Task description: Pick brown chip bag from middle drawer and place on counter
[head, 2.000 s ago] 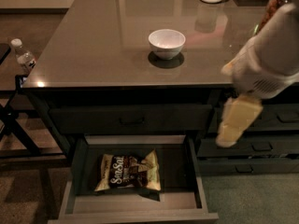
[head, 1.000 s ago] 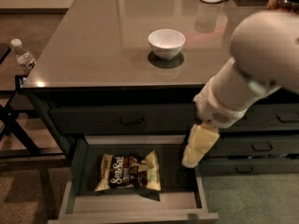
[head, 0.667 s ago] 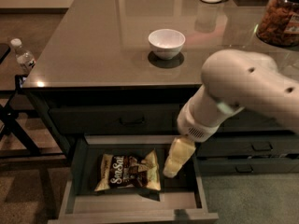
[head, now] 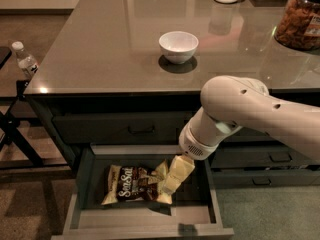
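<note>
Hovering claw [head: 169, 184] at brown chip bag [head: 131, 185], middle drawer [head: 83, 184] | grip cannot tell | bowl [head: 178, 45] on counter [head: 100, 49]

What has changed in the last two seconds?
The gripper swung left and down from outside the drawer's right side into the open drawer, and is now at the right end of the chip bag. Whether it has taken hold of the bag cannot be told. The bag, the bowl on the counter and the drawer stayed put.
</note>
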You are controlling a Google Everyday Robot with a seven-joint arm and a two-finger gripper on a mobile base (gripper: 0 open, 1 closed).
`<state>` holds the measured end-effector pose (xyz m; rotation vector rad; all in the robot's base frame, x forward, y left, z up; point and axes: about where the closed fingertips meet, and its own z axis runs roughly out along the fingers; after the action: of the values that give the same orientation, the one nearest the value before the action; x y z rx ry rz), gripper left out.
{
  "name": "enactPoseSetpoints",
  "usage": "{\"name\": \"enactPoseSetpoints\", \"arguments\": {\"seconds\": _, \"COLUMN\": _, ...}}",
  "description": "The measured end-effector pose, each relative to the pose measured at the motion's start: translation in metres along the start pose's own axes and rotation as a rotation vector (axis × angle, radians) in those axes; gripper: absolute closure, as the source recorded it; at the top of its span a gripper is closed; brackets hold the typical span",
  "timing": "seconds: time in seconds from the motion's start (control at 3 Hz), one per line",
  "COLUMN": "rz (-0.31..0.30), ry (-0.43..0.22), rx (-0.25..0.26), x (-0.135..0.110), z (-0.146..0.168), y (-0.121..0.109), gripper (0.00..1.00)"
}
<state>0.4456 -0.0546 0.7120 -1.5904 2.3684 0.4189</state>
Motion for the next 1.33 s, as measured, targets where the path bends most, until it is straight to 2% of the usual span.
{"name": "enactPoseSetpoints", "arguments": {"seconds": 0.33, "rz": 0.01, "ry": -0.031, "rx": -0.036, "x": 0.0, "z": 0.029, "y": 0.005, "gripper": 0.0}}
{"name": "enactPoseSetpoints", "arguments": {"seconds": 1.0, "rz": 0.088, "ry": -0.165, "rx": -0.179, "x": -0.016, "z": 0.141, "y": 0.017, "gripper": 0.0}}
{"name": "enactPoseSetpoints", "arguments": {"seconds": 1.33, "rz": 0.088, "ry": -0.165, "rx": -0.179, "x": -0.016, "z": 0.141, "y": 0.017, "gripper": 0.0}}
